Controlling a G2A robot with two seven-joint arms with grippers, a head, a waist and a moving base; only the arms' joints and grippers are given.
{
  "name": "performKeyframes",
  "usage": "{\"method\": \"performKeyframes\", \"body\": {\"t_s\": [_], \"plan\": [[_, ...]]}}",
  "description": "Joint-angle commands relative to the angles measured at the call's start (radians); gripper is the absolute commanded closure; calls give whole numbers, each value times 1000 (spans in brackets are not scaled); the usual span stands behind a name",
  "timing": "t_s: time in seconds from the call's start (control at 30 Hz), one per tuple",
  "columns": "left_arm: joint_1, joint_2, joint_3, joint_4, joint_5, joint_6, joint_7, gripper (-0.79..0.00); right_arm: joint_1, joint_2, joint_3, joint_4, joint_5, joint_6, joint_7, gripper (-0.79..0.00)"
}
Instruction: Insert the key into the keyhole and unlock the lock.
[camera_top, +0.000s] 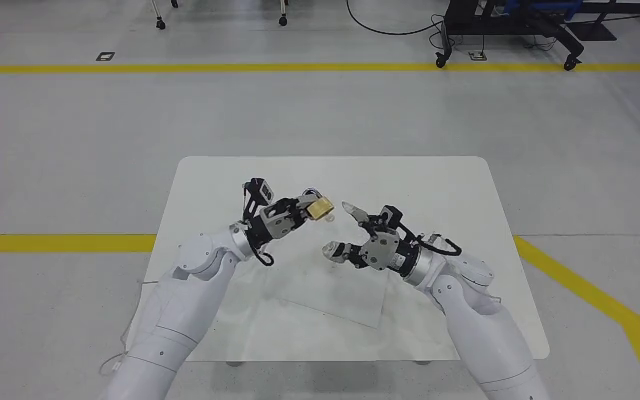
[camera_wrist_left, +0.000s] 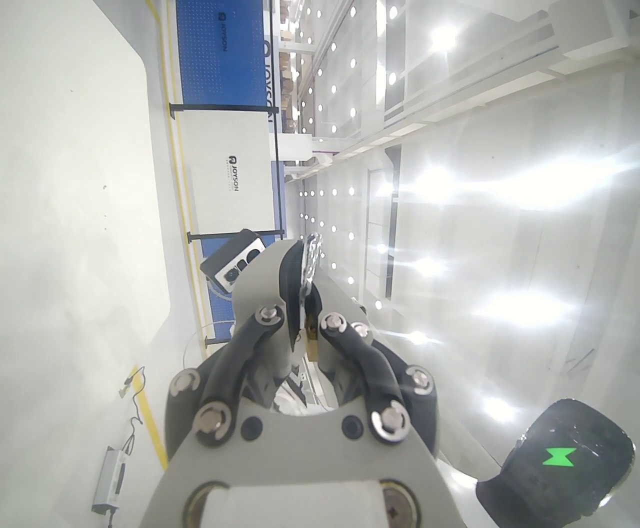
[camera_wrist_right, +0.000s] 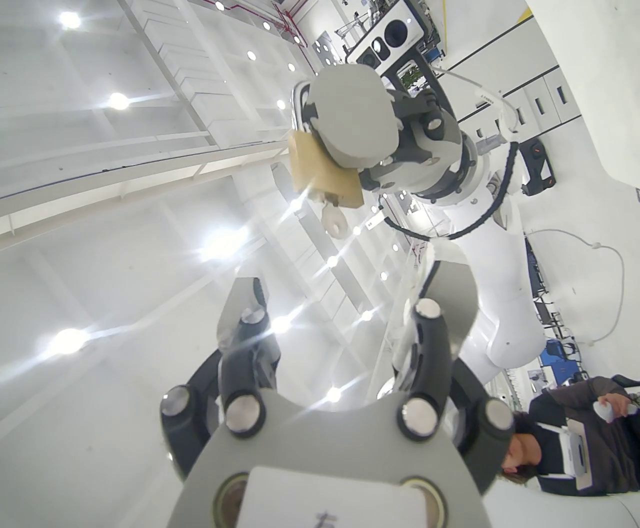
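Observation:
My left gripper (camera_top: 312, 206) holds a brass padlock (camera_top: 320, 208) in the air above the middle of the white table (camera_top: 440, 180). In the right wrist view the padlock (camera_wrist_right: 320, 167) hangs from the left gripper (camera_wrist_right: 320, 145), and a silver key (camera_wrist_right: 334, 222) sticks out of its keyhole. The left wrist view has the left gripper (camera_wrist_left: 300, 270) shut on the lock, with a sliver of brass (camera_wrist_left: 312, 347) showing between the fingers. My right gripper (camera_top: 342, 231) is open just to the right of the lock, apart from the key, and the right gripper (camera_wrist_right: 345, 300) holds nothing.
A clear plastic sheet (camera_top: 335, 295) lies on the table below the grippers. Bare tabletop lies to the left, to the right and behind. Yellow floor lines (camera_top: 70, 242) run past the table's sides.

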Motion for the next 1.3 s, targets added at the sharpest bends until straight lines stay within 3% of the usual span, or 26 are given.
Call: {"method": "performKeyframes", "body": {"t_s": [0.0,0.13,0.23,0.37,0.53,0.7,0.8,1.07,1.23,1.27], "plan": [[-5,1,-2,7,30,-5,28,0,0,0,0,0,0,0,0,-785],[-6,4,3,-2,99,-17,78,0,-7,0,0,-8,-5,-17,-14,-785],[-3,6,7,-14,133,-18,90,0,-20,6,12,-40,-134,-93,-89,-785],[-5,8,26,-35,216,0,100,0,-45,19,37,-72,-258,-127,-90,-785],[-26,13,75,-67,328,130,35,0,-83,35,95,-110,-388,-187,-102,-785],[-48,14,125,-62,418,221,-7,0,-142,48,163,-174,-622,-338,-245,-785],[-69,13,167,-61,485,285,-45,0,-168,52,176,-198,-740,-376,-318,-785],[-84,4,294,-105,726,483,19,0,-178,52,177,-205,-759,-378,-339,-785],[-101,-7,348,-97,788,571,13,0,-178,52,177,-205,-759,-378,-339,-785],[-106,-9,353,-95,792,581,11,-102,-178,52,177,-205,-759,-378,-339,-785]]}}
